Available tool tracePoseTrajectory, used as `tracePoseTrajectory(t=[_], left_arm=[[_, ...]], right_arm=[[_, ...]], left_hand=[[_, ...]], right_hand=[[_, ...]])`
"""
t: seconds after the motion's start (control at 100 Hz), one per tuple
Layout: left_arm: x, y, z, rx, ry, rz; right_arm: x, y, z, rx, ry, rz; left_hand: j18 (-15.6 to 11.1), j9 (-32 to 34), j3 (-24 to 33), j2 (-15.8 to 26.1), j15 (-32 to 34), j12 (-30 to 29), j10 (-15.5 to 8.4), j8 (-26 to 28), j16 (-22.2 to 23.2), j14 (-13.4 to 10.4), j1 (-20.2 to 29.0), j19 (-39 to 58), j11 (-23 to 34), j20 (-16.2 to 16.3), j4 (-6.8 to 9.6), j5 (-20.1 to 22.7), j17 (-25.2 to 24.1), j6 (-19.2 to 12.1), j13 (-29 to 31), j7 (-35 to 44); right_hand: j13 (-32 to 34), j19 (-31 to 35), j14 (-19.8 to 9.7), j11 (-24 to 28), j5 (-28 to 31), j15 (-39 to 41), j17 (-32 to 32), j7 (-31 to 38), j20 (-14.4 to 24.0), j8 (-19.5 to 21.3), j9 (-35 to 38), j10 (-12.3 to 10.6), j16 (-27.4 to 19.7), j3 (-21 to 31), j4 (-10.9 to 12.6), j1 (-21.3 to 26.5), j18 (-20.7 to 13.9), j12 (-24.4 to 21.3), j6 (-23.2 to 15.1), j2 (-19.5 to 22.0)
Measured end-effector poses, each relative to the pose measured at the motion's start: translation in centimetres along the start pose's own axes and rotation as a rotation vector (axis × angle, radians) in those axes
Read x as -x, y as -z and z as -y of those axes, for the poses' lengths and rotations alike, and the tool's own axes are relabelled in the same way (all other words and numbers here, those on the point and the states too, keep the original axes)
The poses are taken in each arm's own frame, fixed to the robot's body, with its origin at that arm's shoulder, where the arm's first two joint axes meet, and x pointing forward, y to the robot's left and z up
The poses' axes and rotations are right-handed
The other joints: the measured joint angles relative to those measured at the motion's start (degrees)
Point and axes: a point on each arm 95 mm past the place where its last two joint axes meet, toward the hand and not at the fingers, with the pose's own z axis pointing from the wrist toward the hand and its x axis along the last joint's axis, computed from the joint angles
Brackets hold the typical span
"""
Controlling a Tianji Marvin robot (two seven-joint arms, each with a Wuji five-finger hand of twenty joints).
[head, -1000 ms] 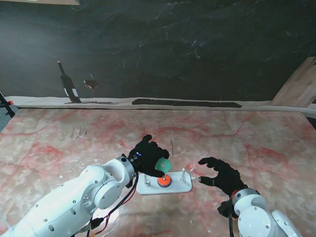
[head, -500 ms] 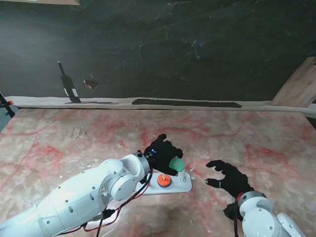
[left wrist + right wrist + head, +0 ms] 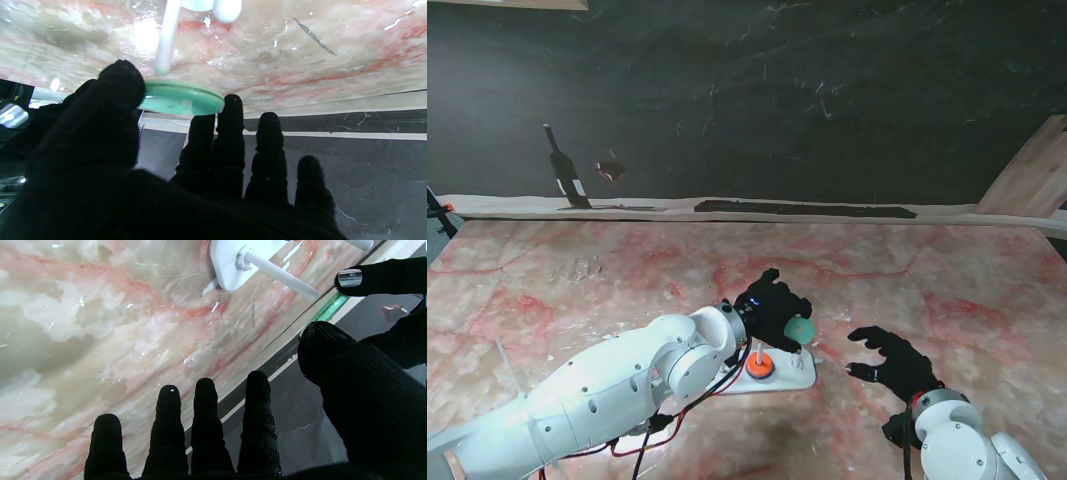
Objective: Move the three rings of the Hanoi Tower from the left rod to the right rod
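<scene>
We find no legible text, label, brand, number or sign on any surface in these views; the bottle's label is too small to read.

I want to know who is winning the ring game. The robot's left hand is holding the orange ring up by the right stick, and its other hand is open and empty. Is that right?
Not quite. The left hand holds the green ring, not the orange one; the left wrist view shows it pinched in the fingers beside the right stick. The orange ring sits on the base. The right hand is open and empty.
</scene>
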Motion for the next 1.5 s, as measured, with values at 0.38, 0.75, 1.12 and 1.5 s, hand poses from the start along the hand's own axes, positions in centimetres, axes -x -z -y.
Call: tracePoseTrajectory(t=[0.38, 0.75, 1.12, 1.5], left_arm=[[0.0, -0.1, -0.5, 0.014, 0.007, -0.010], [-0.3, 0.0, -0.8, 0.019, 0.016, -0.018], [-0.9, 0.6, -1.1, 0.007, 0.007, -0.024], [-1.1, 0.6, -1.5, 0.016, 0.006, -0.030]], right_arm=[[0.0, 0.1, 0.1, -0.002, -0.005, 0.003], [0.0, 0.1, 0.1, -0.004, -0.011, 0.000], [0.0, 0.2, 0.1, -0.001, -0.016, -0.003], [0.1, 0.2, 0.1, -0.004, -0.017, -0.002]], left_hand=[[0.00, 0.00, 0.30, 0.00, 0.00, 0.00, 0.01, 0.00, 0.37, 0.00, 0.00, 0.00, 0.00, -0.01, 0.00, 0.00, 0.00, 0.00, 0.00, 0.06], [0.00, 0.00, 0.38, 0.00, 0.00, 0.00, 0.02, 0.00, 0.40, 0.00, 0.00, 0.04, 0.00, -0.01, 0.00, 0.00, 0.00, 0.00, 0.00, 0.07], [0.00, 0.00, 0.40, 0.01, 0.00, 0.01, 0.03, 0.01, 0.45, 0.00, 0.00, 0.09, 0.01, -0.01, 0.00, 0.00, 0.00, 0.01, 0.00, 0.07], [0.01, 0.00, 0.82, 0.01, 0.06, 0.01, 0.05, 0.01, 0.47, 0.00, 0.00, 0.11, 0.01, -0.01, 0.00, 0.00, 0.00, 0.01, 0.00, 0.07]], right_hand=[[0.00, 0.00, 0.00, 0.00, -0.01, -0.01, 0.00, 0.00, -0.01, 0.00, 0.00, 0.00, 0.00, 0.00, 0.00, 0.00, 0.00, 0.00, 0.01, 0.00], [0.00, 0.00, 0.00, 0.00, -0.01, -0.02, 0.00, 0.00, -0.02, 0.00, 0.00, 0.00, 0.00, 0.00, 0.00, 0.00, 0.00, 0.00, 0.01, 0.00], [0.00, 0.00, 0.00, 0.00, -0.01, -0.02, 0.00, 0.00, -0.07, 0.00, 0.00, 0.00, 0.00, 0.00, 0.00, 0.00, 0.00, 0.00, 0.01, 0.00], [0.00, 0.00, 0.00, 0.00, -0.01, -0.02, 0.00, 0.00, -0.08, 0.00, 0.00, 0.00, 0.00, 0.00, 0.00, 0.00, 0.00, 0.00, 0.01, 0.00]])
